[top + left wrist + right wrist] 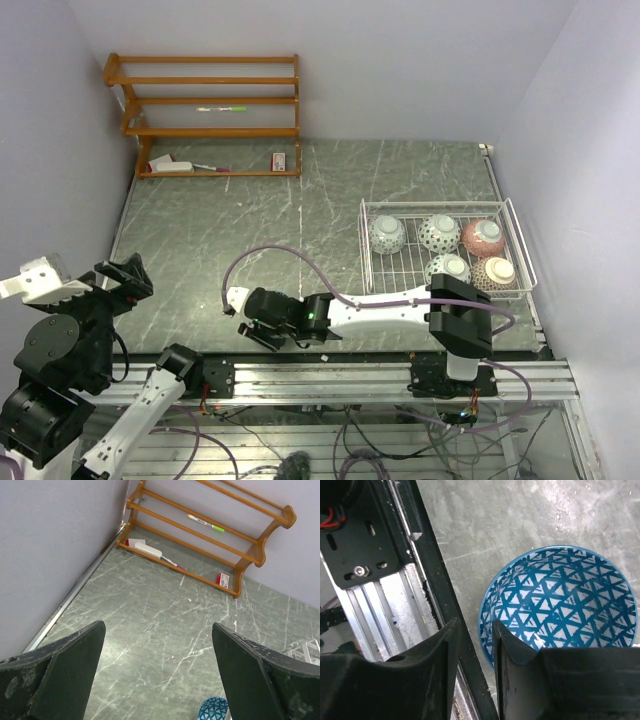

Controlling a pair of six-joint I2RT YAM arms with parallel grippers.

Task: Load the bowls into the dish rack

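At the near edge of the table (250,220), just beside the black and aluminium rail (415,605), the blue bowl (560,605) is found upright, its triangle-patterned inside shown, well apart from the dish rack (440,203) on the right. The right gripper (477,630) is placed over the bowl's rail-side rim, with its fingers set narrow, one outside and one inside the wall. Whether the rim is actually clamped cannot be told, as a dark slit is seen at the outer finger. Five other bowls (438,232) are held in the rack, turned foot-up, three in the far row and two in the near row. The left gripper (157,630) is raised at the left side, its fingers spread wide with nothing between them. An orange wooden shelf (210,100) is stood against the far wall, and a green-tipped pen (206,524) is laid on one of its boards.
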